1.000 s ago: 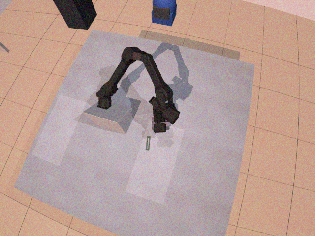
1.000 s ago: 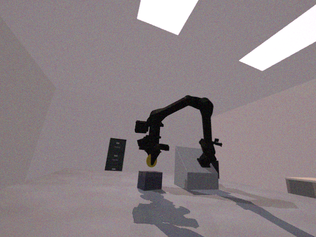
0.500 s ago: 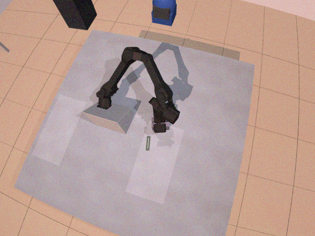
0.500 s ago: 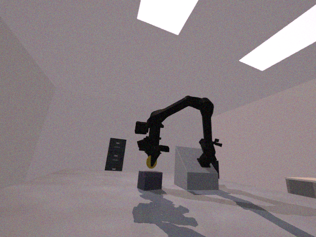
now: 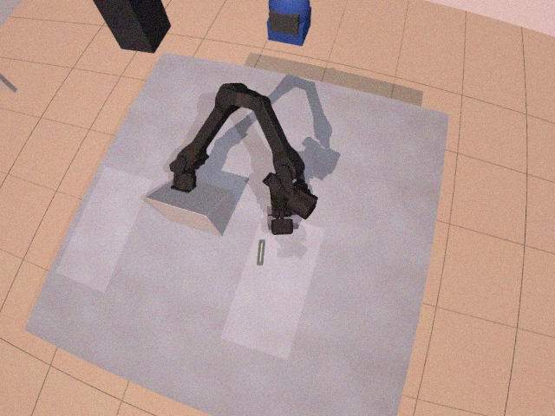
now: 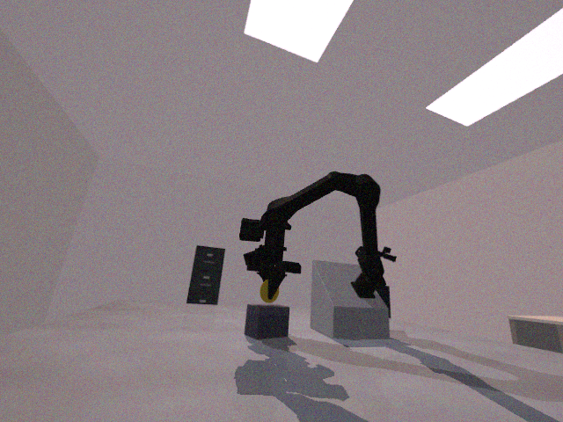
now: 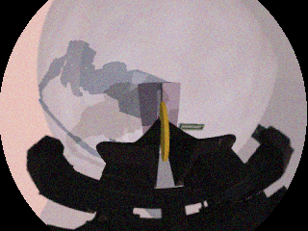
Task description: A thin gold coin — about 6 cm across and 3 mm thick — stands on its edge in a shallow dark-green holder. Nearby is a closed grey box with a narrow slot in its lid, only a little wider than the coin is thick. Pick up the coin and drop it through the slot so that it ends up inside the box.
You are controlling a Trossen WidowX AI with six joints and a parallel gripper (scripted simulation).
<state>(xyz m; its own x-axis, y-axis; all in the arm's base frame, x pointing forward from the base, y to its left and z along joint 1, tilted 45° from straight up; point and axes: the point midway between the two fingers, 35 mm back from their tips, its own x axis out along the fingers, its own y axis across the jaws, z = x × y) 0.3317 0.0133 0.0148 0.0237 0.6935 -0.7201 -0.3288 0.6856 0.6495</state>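
Pale grey surface [image 5: 358,250] under two bright ceiling panels; tiled tan floor around it. Arm rises from a light pedestal [image 6: 347,301], arches over, wrist pointing straight down.

Gripper [image 6: 270,280] closed on the coin [image 6: 268,291]. Coin sits between the fingertips, broad face toward the exterior view, gripped across its middle so only a little of it is free below to enter a slot. In the wrist view the coin [image 7: 165,131] shows edge-on as a thin yellow vertical line between the dark fingers, so it looks upright, not visibly tilted.

Box [image 6: 266,320] sits directly beneath, dark grey from the side. Coin's lower rim is just above the lid, apart from it by a small gap. In the wrist view the box [image 7: 157,99] lies ahead of and below the coin; the slot itself I cannot make out in any view.

Holder [image 5: 260,252] lies on the surface, near the gripper [image 5: 282,224] in the top view, nothing standing in it; a green sliver of it also shows in the wrist view [image 7: 192,126].

Judgement: pick is done, carry looks about finished, insertion not yet made. Coin plane must match the slot's long axis before lowering; clearance is slight, so a small yaw error or sideways offset would likely land the rim on the lid. Releasing only once the rim is inside the slot seems the safer course.
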